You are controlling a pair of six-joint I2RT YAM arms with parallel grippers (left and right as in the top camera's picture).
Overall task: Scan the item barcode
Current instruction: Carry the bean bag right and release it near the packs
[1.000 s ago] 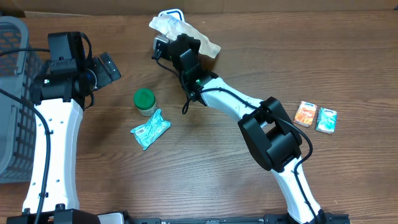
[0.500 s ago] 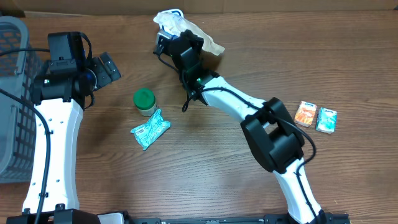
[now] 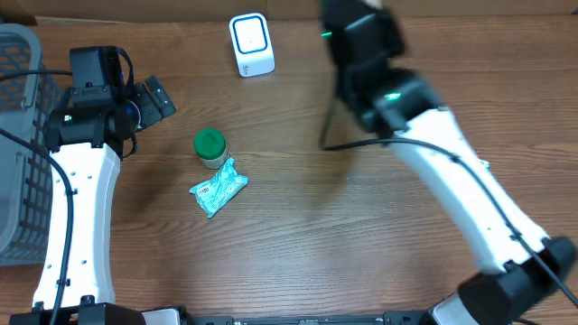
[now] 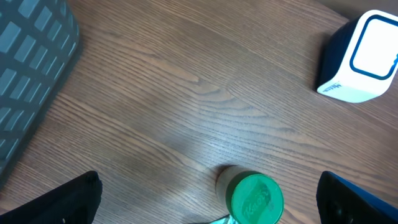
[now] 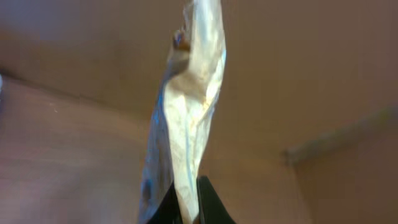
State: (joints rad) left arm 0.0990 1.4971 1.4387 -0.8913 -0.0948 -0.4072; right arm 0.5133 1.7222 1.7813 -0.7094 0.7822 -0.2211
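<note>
My right gripper (image 5: 186,205) is shut on the lower edge of a pale, crinkled plastic packet (image 5: 189,106), which stands up thin and edge-on in the right wrist view. In the overhead view that arm is blurred, with its gripper (image 3: 357,32) raised at the top middle and the packet hidden. The white barcode scanner (image 3: 251,43) with a blue-rimmed window stands uncovered at the back of the table, also in the left wrist view's upper right (image 4: 364,56). My left gripper (image 3: 155,97) hangs open and empty at the left, above the wood (image 4: 208,208).
A green-lidded jar (image 3: 209,144) stands left of centre, low between my left fingers (image 4: 256,198). A teal packet (image 3: 219,187) lies just in front of it. A grey mesh basket (image 3: 13,135) fills the left edge (image 4: 31,74).
My right arm has swung up and to the right, lifting the pale packet away from the scanner, which now shows fully. The left arm has not moved.
</note>
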